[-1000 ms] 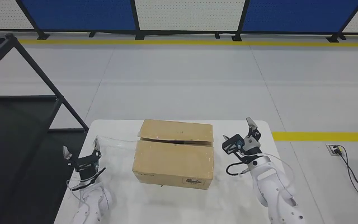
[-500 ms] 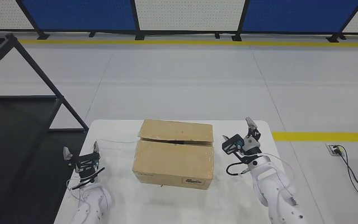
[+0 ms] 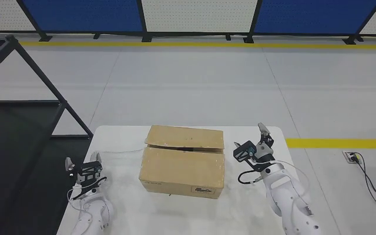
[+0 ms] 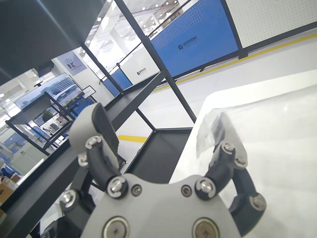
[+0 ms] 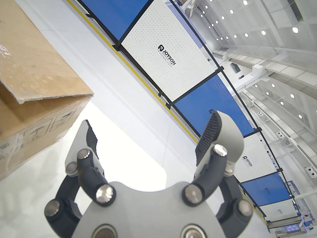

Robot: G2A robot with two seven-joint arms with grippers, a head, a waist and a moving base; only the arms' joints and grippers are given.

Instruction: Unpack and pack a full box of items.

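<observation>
A closed brown cardboard box (image 3: 182, 167) stands in the middle of the white table (image 3: 176, 214), its far top flap slightly raised. The box's corner (image 5: 32, 75) also shows in the right wrist view, close beside my right gripper (image 5: 153, 127). That right gripper (image 3: 249, 136) stands open and empty just right of the box. My left gripper (image 3: 81, 160) is open near the table's left edge, well apart from the box. In the left wrist view this gripper (image 4: 161, 122) has a crumpled clear plastic film (image 4: 213, 130) around one fingertip; whether they touch is unclear.
A black metal rack (image 3: 35, 117) stands against the table's left side, and its shelf (image 4: 138, 95) sits close to my left gripper. Bare tabletop lies in front of the box and to its right, and a clear plastic film lies to its left. Blue and white partition panels (image 3: 194, 14) line the far floor.
My left gripper has drifted a little toward the table's near left edge. The right arm and the box have not moved.
</observation>
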